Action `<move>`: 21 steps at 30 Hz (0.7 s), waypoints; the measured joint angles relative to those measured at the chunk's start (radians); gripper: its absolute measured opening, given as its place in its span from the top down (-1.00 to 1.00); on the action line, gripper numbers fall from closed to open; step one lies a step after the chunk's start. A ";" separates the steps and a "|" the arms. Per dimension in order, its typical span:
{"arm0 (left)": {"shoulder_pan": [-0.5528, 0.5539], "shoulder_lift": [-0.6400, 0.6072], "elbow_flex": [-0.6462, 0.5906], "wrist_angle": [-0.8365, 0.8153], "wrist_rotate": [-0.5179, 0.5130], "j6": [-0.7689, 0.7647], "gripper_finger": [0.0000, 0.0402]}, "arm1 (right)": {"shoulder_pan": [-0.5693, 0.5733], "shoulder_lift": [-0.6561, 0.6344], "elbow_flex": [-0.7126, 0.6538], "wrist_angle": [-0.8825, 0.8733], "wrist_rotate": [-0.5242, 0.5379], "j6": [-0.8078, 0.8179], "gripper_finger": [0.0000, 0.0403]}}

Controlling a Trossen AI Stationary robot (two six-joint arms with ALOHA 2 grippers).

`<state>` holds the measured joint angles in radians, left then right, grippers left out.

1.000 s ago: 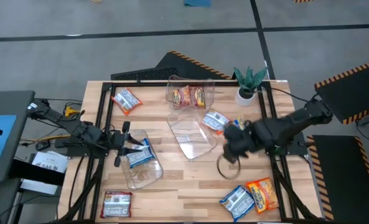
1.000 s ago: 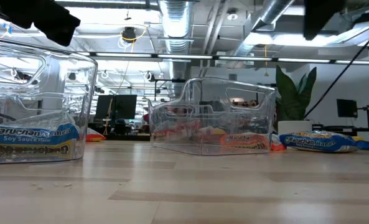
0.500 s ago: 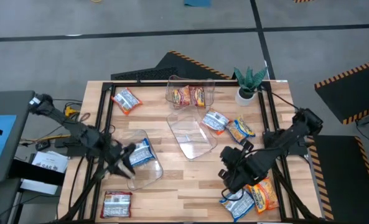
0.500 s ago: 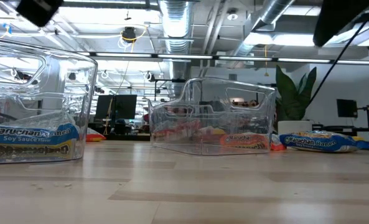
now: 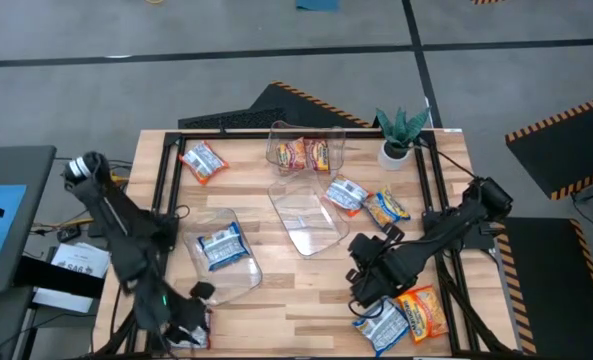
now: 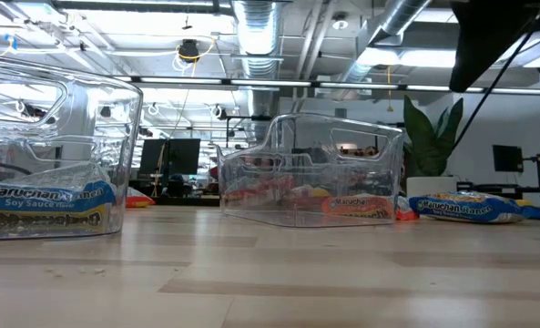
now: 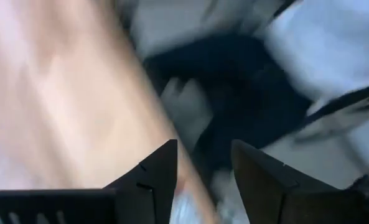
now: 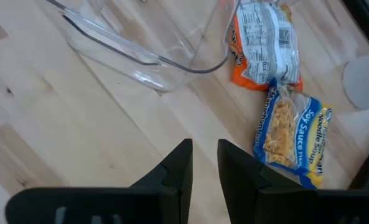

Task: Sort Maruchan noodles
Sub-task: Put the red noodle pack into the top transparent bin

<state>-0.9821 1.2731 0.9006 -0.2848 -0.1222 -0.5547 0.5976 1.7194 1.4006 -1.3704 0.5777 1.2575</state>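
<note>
My left gripper (image 5: 194, 312) (image 7: 203, 155) is open above the red-and-white packet (image 5: 186, 330) at the table's near left corner; its wrist view is blurred. My right gripper (image 5: 364, 285) (image 8: 204, 152) is narrowly open and empty, just above and to the far side of a blue packet (image 5: 381, 325) and an orange packet (image 5: 421, 312) lying flat at the near right. A blue-and-white packet (image 5: 221, 247) (image 6: 42, 205) lies in the left clear bin (image 5: 238, 285). Red packets (image 5: 306, 153) stand in the far bin (image 5: 276, 135). Two more packets (image 8: 262, 43) (image 8: 290, 134) lie flat beside the middle bin (image 5: 306, 240) (image 8: 140, 56).
One more packet (image 5: 201, 160) lies flat at the far left. A potted plant (image 5: 398, 135) stands at the far right corner. Black frame rails (image 5: 166, 200) run along the table's left and right sides. Bare wood (image 5: 296, 290) shows at the near middle.
My left gripper has swung from beside the left bin toward the table's near edge and now hangs over the near left packet. My right gripper has gone from the middle right toward the near edge, leaving an orange packet lying by the middle bin.
</note>
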 joint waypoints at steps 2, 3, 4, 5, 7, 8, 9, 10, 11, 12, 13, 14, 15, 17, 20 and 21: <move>-0.034 0.094 0.095 -0.192 -0.018 -0.114 0.27 | 0.000 -0.001 0.000 0.001 0.002 0.000 0.51; -0.050 0.139 0.133 -0.262 -0.017 -0.159 0.25 | 0.000 -0.001 0.000 0.003 0.005 0.000 0.51; -0.066 0.183 0.167 -0.326 -0.017 -0.192 0.23 | 0.000 -0.001 0.000 0.001 0.012 0.000 0.51; -0.079 0.225 0.195 -0.373 -0.010 -0.216 0.21 | 0.000 -0.001 0.000 0.000 0.019 0.000 0.51; -0.097 0.309 0.235 -0.420 0.020 -0.228 0.17 | 0.000 -0.001 0.000 0.004 0.029 0.000 0.51; -0.105 0.344 0.249 -0.439 0.029 -0.226 0.16 | 0.000 -0.001 0.000 0.004 0.031 0.000 0.51; -0.108 0.377 0.258 -0.446 0.035 -0.216 0.14 | -0.001 -0.001 0.000 0.003 0.032 0.000 0.51; -0.110 0.407 0.268 -0.443 0.037 -0.206 0.13 | -0.001 -0.001 0.000 0.002 0.034 0.000 0.51; -0.110 0.432 0.276 -0.439 0.037 -0.195 0.12 | -0.003 -0.001 0.000 0.002 0.035 0.000 0.51; -0.109 0.453 0.284 -0.442 0.037 -0.184 0.11 | -0.003 -0.001 0.000 0.001 0.035 0.000 0.51; -0.107 0.472 0.292 -0.453 0.036 -0.170 0.10 | -0.003 -0.001 0.000 0.001 0.035 0.000 0.51; -0.105 0.487 0.302 -0.476 0.034 -0.158 0.10 | -0.003 -0.001 0.000 0.001 0.035 0.000 0.51; -0.103 0.497 0.311 -0.510 0.026 -0.152 0.10 | -0.003 -0.001 0.000 0.001 0.035 0.000 0.51; -0.101 0.501 0.326 -0.612 -0.010 -0.161 0.10 | -0.003 -0.001 0.000 0.001 0.037 0.000 0.51; -0.102 0.497 0.345 -0.755 -0.089 -0.193 0.10 | -0.003 -0.001 0.000 0.002 0.050 0.000 0.51; -0.106 0.490 0.347 -0.780 -0.116 -0.206 0.10 | -0.003 -0.001 0.000 0.002 0.051 0.000 0.51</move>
<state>-1.0884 1.7632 1.2478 -1.0651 -0.2381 -0.7605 0.5949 1.7187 1.4006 -1.3684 0.6285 1.2575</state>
